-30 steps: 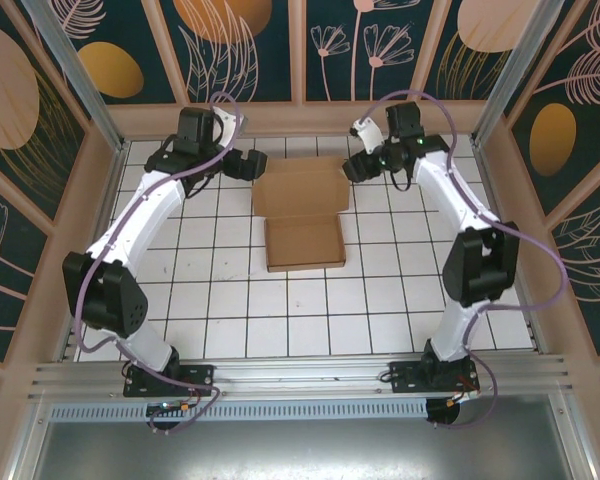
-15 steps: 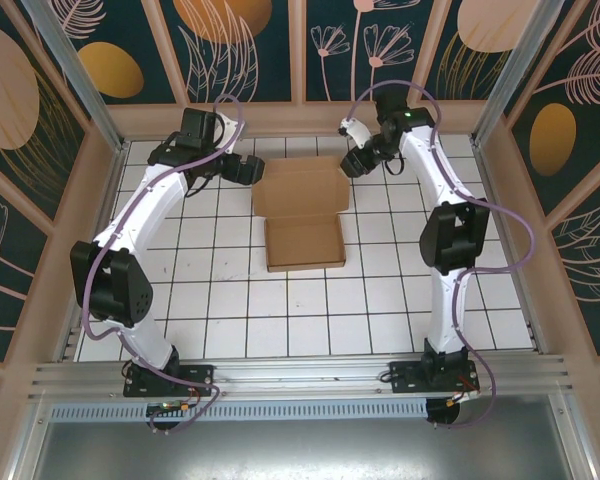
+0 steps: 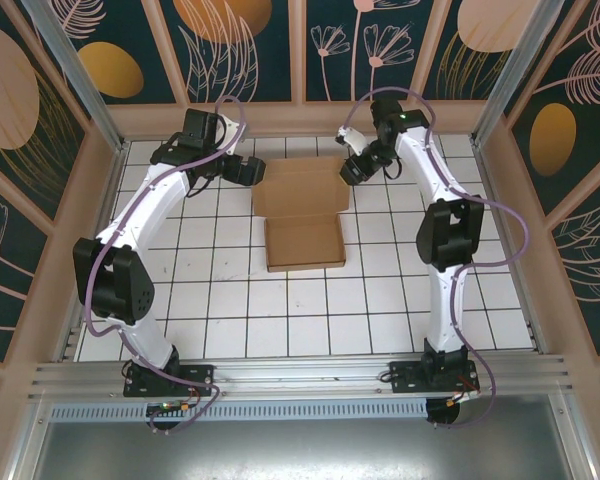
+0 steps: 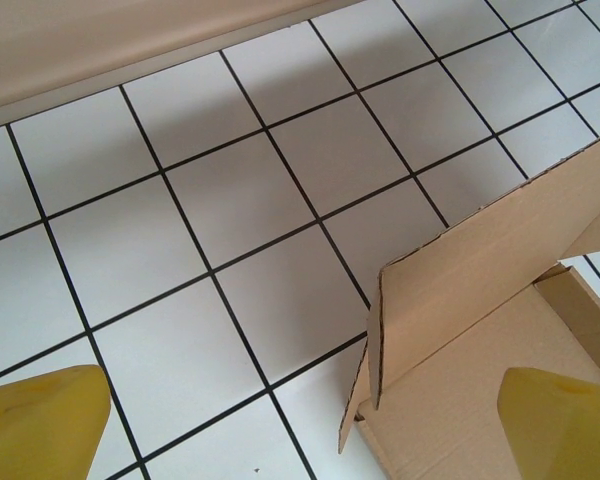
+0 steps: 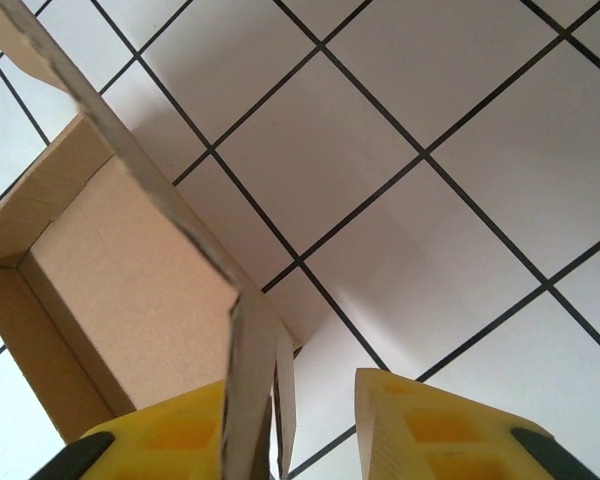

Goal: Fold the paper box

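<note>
Cardboard hasn't moved. The paper box sits mid-table, tray end nearer the arm bases and open rear panel toward the back wall.

The change is mostly in the right arm. Over the last second its elbow swung in and up, and the right hand went from beside the rear panel's far-right corner to right at it. The left hand barely shifted and is parked at the far-left corner. I read this as both hands staging on the rear side flaps, with the fold itself not started.

The overhead view gives layout but not finger spacing; the wrist views fill that in.
- **Left wrist:** yellow fingertips sit at the two bottom corners, spread wide. A raised flap stands between them, touching neither.
- **Right wrist:** an upright cardboard wall runs down between the fingers, close against one with a clear gap to the other. That hand is partly closed and straddling the wall, not clamped.

Next move likely needs a pinch or an inward push on both flaps.
</note>
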Robot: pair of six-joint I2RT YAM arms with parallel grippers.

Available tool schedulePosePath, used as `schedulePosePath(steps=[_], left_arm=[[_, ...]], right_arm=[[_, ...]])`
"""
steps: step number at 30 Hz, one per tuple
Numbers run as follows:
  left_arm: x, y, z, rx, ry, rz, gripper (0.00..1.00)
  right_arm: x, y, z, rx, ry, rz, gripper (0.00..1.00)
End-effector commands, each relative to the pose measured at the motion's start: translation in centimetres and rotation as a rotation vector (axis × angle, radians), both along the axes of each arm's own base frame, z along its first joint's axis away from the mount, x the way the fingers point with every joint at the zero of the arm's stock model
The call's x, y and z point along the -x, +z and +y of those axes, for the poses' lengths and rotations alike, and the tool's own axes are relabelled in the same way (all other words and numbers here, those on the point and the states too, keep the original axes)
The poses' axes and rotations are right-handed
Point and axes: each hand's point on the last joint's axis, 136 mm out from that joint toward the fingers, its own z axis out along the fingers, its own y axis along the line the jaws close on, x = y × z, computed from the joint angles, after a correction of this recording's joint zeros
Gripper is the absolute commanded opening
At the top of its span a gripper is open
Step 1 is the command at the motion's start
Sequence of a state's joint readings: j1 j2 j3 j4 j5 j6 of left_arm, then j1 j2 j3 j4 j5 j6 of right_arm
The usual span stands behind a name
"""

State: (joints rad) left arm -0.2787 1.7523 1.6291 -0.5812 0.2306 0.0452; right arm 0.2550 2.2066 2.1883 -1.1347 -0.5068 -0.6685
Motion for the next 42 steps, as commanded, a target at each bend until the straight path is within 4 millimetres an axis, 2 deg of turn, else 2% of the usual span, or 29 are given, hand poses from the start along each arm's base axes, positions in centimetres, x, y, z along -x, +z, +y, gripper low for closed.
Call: schedulePosePath(steps=[1,5,11,17,22,25,29,34,37,39,42], left_arm=[[0.1,-0.1,-0.2,0.003,-0.021,0.009,0.99],[0.1,-0.3,-0.3,0.000,-0.022,0.013,0.99],[-0.1,-0.3,0.2,-0.033,-0.020,-0.006,0.99],[-0.9,-0.6,1.6,-0.123,0.018,-0.045,0.96],[-0.4,-2.6,0.9,-0.125,-0.033,0.046,0.87],[0.1,-4.3,0.1,-0.113,-0.083,0.127,0.78],[0.8,-5.5,-1.0,-0.083,-0.153,0.213,0.69],[1.4,-6.0,-1.4,-0.073,-0.188,0.248,0.54],[1.7,-5.7,-1.4,-0.074,-0.194,0.244,0.42],[1.8,-5.7,-1.4,-0.076,-0.197,0.242,0.30],[1.8,-5.8,-1.5,-0.068,-0.205,0.248,0.28]], right_arm=[[0.4,0.5,0.5,-0.009,0.020,0.010,0.22],[0.4,0.5,0.5,-0.003,0.023,0.009,0.00],[0.6,1.0,0.6,0.018,0.033,-0.021,0.00],[0.8,1.3,0.8,0.034,0.047,-0.047,0.00],[0.8,1.6,0.8,0.034,0.050,-0.061,0.00],[0.9,1.8,0.9,0.032,0.052,-0.066,0.00],[1.0,1.6,0.9,0.031,0.052,-0.059,0.00],[0.9,1.8,0.9,0.028,0.053,-0.062,0.00],[1.0,1.6,0.8,0.031,0.052,-0.057,0.00],[0.9,1.6,0.8,0.031,0.050,-0.058,0.00],[0.9,1.6,0.9,0.023,0.052,-0.054,0.00]])
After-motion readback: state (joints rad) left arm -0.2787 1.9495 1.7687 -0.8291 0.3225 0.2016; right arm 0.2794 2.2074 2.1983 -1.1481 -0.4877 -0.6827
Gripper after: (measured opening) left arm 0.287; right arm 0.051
